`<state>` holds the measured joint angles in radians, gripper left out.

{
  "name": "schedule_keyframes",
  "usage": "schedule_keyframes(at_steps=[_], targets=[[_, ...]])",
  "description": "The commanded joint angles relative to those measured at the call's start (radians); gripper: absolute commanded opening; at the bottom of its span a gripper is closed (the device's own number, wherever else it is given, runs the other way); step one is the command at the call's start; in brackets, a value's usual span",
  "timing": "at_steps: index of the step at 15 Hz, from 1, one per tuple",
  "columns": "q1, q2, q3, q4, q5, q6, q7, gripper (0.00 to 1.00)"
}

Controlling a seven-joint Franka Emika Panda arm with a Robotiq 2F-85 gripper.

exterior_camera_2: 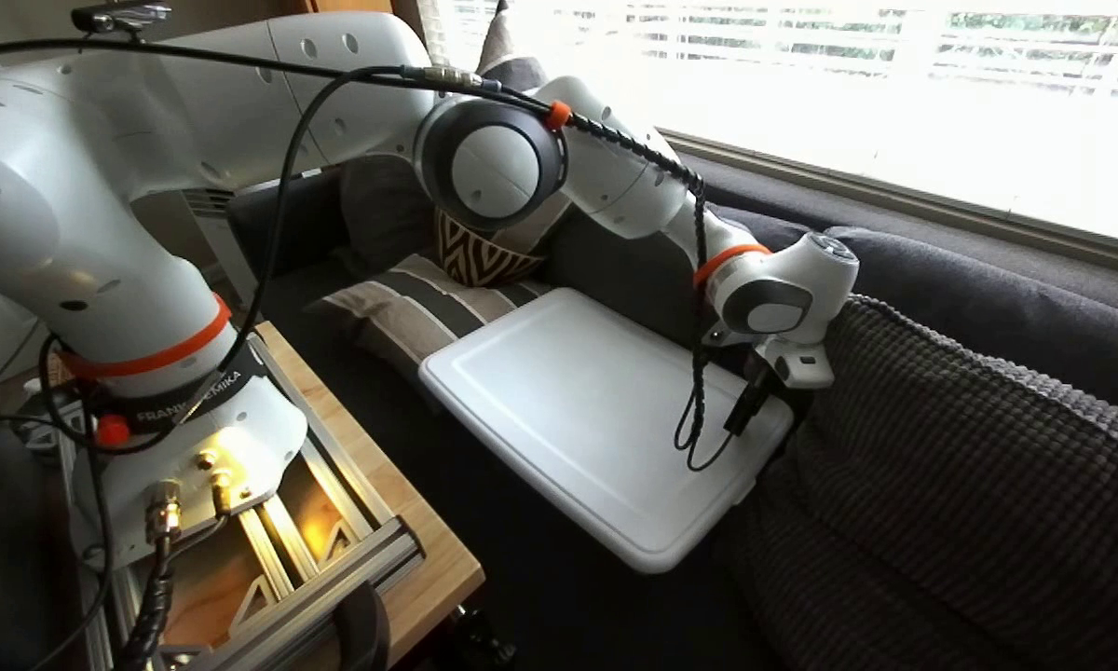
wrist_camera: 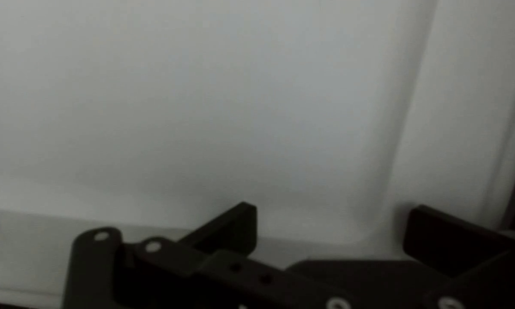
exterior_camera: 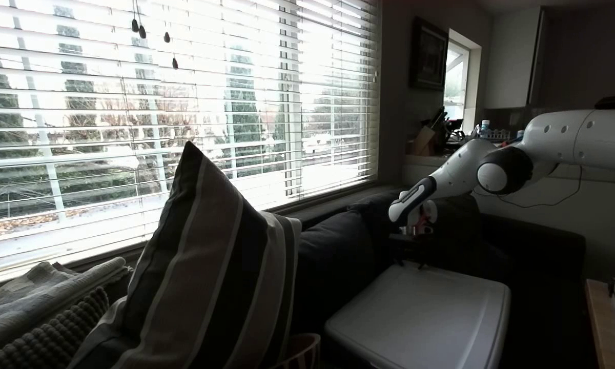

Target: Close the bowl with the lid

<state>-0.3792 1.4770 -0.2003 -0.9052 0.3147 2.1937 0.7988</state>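
No bowl shows in any view. A large white rectangular board with a raised rim, like a storage-box lid (exterior_camera_2: pixel 578 391), lies flat over the dark sofa seat; it also shows in an exterior view (exterior_camera: pixel 420 318). What is beneath it is hidden. In the wrist view the lid (wrist_camera: pixel 197 107) fills most of the picture. My gripper (wrist_camera: pixel 330 223) is open and empty, with its fingers wide apart over a corner of the lid. In both exterior views the gripper (exterior_camera: pixel 411 264) (exterior_camera_2: pixel 743 410) points down, close above the lid's edge; whether it touches is unclear.
A striped cushion (exterior_camera: pixel 210 271) and a zigzag-patterned basket (exterior_camera_2: pixel 484 256) are on the sofa. A dark ribbed cushion (exterior_camera_2: pixel 950 485) stands beside the lid near the gripper. The robot's wooden base table (exterior_camera_2: pixel 438 568) is nearby. A loose black cable (exterior_camera_2: pixel 697 373) hangs from the arm.
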Motion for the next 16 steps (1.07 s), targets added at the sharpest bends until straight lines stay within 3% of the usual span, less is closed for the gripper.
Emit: schedule_keyframes(at_steps=[1,2,3,5,7,13,16], targets=[[0.025,0.031,-0.015,-0.067,-0.058,0.078,0.076,1.00],[0.018,0.091,-0.021,0.040,-0.059,0.040,0.087,1.00],[0.012,0.105,-0.014,0.075,-0.059,0.023,0.081,1.00],[0.010,0.064,0.003,0.046,-0.071,0.018,0.042,1.00],[0.032,0.000,-0.029,-0.039,-0.065,0.031,0.047,1.00],[0.015,-0.225,-0.001,-0.335,-0.041,0.062,-0.123,1.00],[0.028,-0.315,-0.016,-0.463,-0.052,0.176,-0.215,1.00]])
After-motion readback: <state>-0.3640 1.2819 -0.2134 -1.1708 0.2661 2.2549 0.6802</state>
